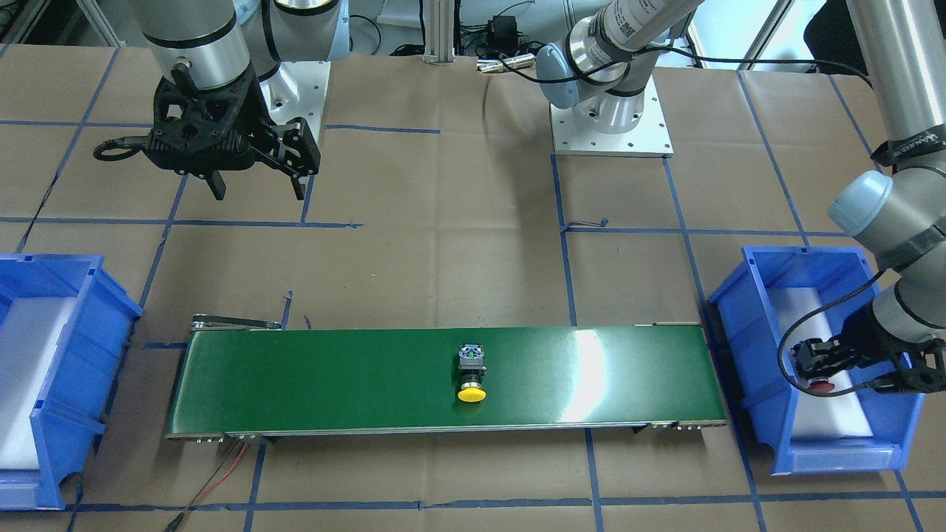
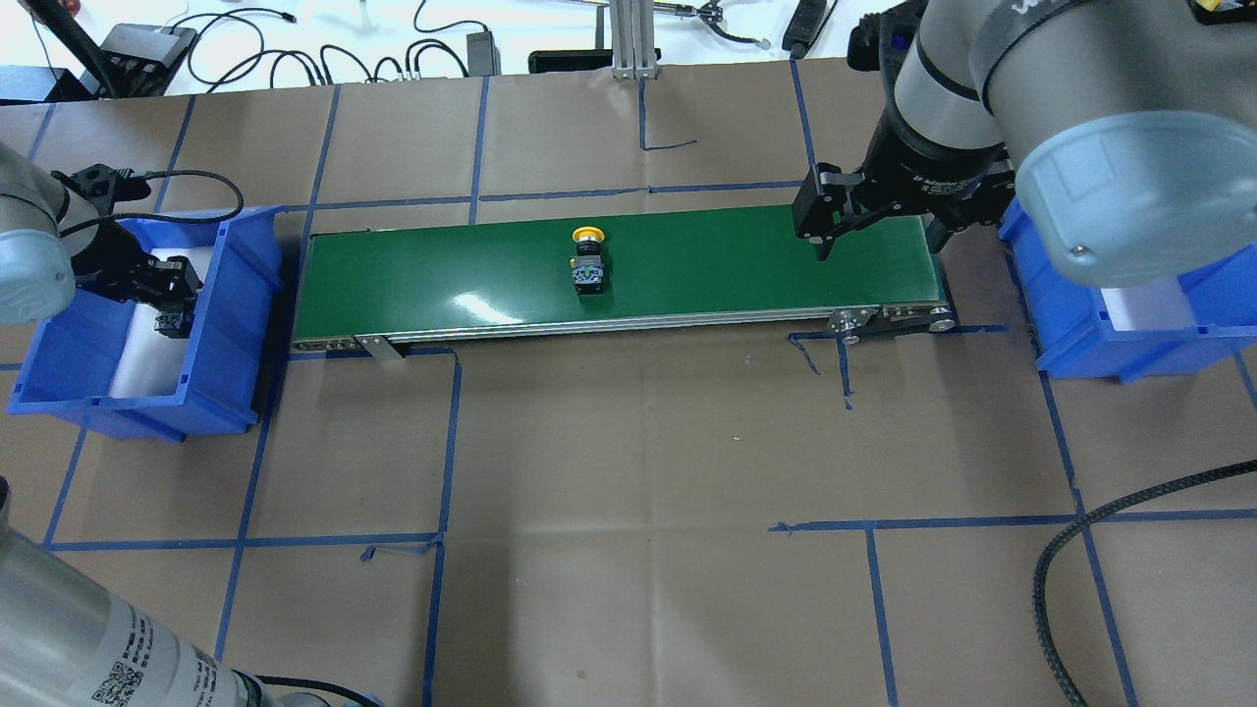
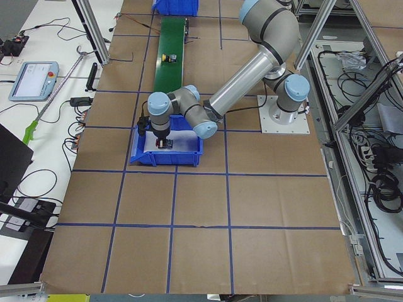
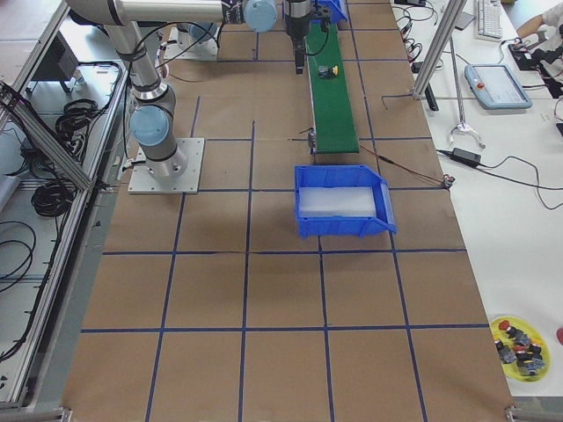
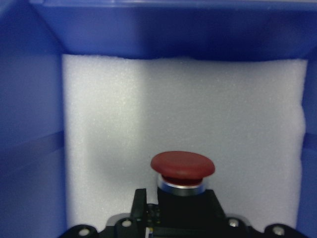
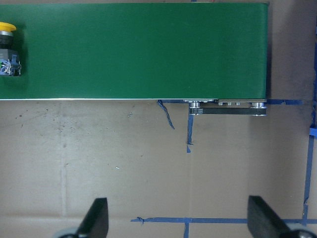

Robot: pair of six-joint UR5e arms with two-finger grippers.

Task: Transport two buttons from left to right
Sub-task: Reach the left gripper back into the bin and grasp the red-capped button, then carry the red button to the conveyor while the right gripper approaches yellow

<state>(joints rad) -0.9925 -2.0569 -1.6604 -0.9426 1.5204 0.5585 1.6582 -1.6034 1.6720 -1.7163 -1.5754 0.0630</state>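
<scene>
Front view, yellow button: The yellow button (image 1: 471, 373) lies on its side in the middle of the green belt (image 1: 332, 380). Nothing touches it.
Front view, left gripper: The left gripper (image 1: 817, 366) is down in the left blue bin (image 1: 746, 318). Its jaws look closed on the red button (image 1: 819, 385).
Front view, right gripper: The right gripper (image 1: 260, 193) hangs up in the air. Its jaws are open and hold nothing.
Front view, right blue bin: The right blue bin (image 1: 81, 355) shows only white foam. No button is in it.
Overhead view: The belt lies on the brown worktop (image 2: 638, 442) between the two bins. The yellow button (image 2: 587, 263) is about halfway along it, well apart from the right gripper (image 2: 877, 245) near the belt's right end.
Left side view: The near arm reaches down into its bin, and the red cap (image 3: 165, 143) shows there.
Right side view: The near bin (image 4: 343, 176) has only foam in it.
Left wrist view: The red button (image 5: 182, 171) sits right at the jaws, over the white foam (image 5: 148, 109).
Right wrist view: The jaws stand wide apart. The yellow button (image 6: 7, 47) is at the far left of the belt.
How far along: I think the job is not half done. Yellow is partway across, red is only just picked up, and neither is in the right bin.
</scene>
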